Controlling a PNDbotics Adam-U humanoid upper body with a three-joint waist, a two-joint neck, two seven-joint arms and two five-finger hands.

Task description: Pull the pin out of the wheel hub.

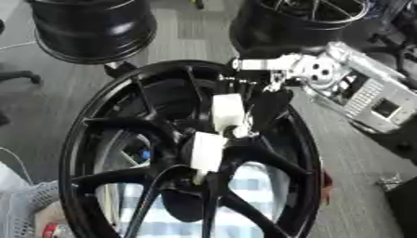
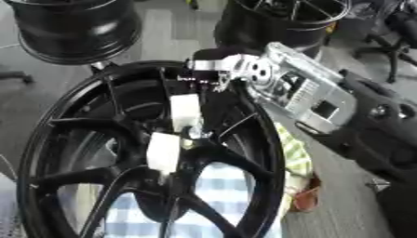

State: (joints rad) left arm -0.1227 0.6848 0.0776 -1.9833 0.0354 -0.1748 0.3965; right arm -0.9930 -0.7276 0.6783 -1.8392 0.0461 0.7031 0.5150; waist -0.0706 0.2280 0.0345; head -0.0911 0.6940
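A large black wheel (image 1: 187, 153) lies flat, face up, in the middle of both views, its spokes meeting at the hub (image 1: 224, 139). The right robot hand (image 1: 265, 109) is brought in from the upper right on a silver forearm (image 2: 301, 90) and is laid across the upper spokes, its dark fingers (image 2: 216, 109) pointing down toward the centre of the wheel. Two white pads are seen on the hand: one (image 1: 229, 111) just above the hub and one (image 1: 208, 151) just below and to the left of it. Between them, at the hub, a small pale, shiny piece (image 1: 236, 131) can be made out; it is judged to be the pin, though its shape cannot be told. The fingers appear to be curled about that spot, but whether the pin is actually pinched cannot be told, since the dark fingers are lost against the dark spokes.

The pin is judged to lie along the wheel's axle line, pointing out of the face of the wheel toward the camera. It lies directly under the right robot hand, so the pull would have to be made straight outward along that line, away from the wheel face, not sideways across the spokes. No left robot hand is seen in either view, so the right is plainly the nearer.

Two more black wheels (image 1: 94, 28) stand behind, and a blue checked cloth (image 2: 216, 195) shows through the lower spokes.
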